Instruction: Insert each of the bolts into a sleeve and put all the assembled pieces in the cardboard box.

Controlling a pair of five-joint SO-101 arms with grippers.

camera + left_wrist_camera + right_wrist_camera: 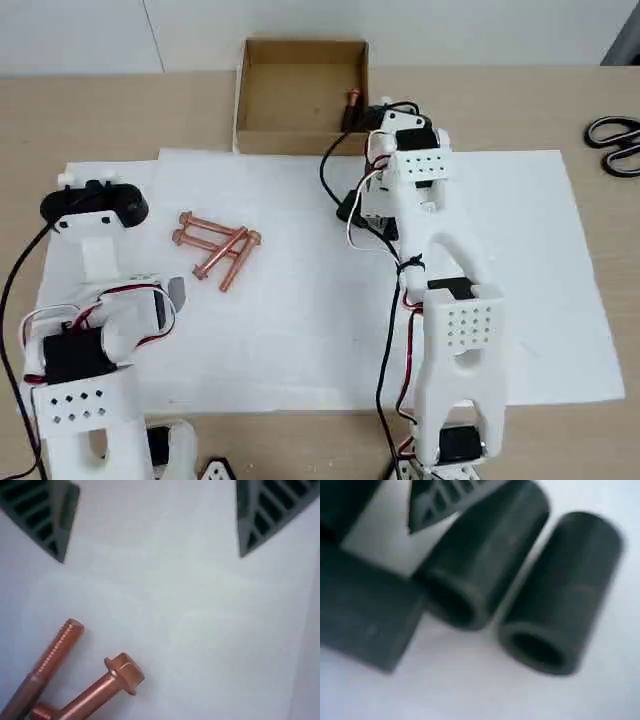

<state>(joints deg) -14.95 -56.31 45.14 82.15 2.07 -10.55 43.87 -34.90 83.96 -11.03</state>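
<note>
Several copper bolts [215, 245] lie in a loose pile on the white paper [300, 330]. My left gripper [175, 290] hangs open just in front of the pile; in the left wrist view its dark fingertips [57, 517] stand wide apart above bare paper, with a bolt head [125, 672] and a threaded end [57, 650] close by. My right gripper [362, 205] sits low over the black sleeves [350, 212] near the box. The right wrist view shows two sleeves [485, 560] [565, 590] lying side by side. A bolt in a sleeve [352, 105] rests inside the cardboard box [240, 100].
A pair of scissors [615, 140] lies at the table's far right, off the paper. A third dark sleeve [365, 615] lies beside the other two. The right arm's black cable [330, 170] runs along the box's front corner. The paper between the two arms is bare but for the pile of bolts.
</note>
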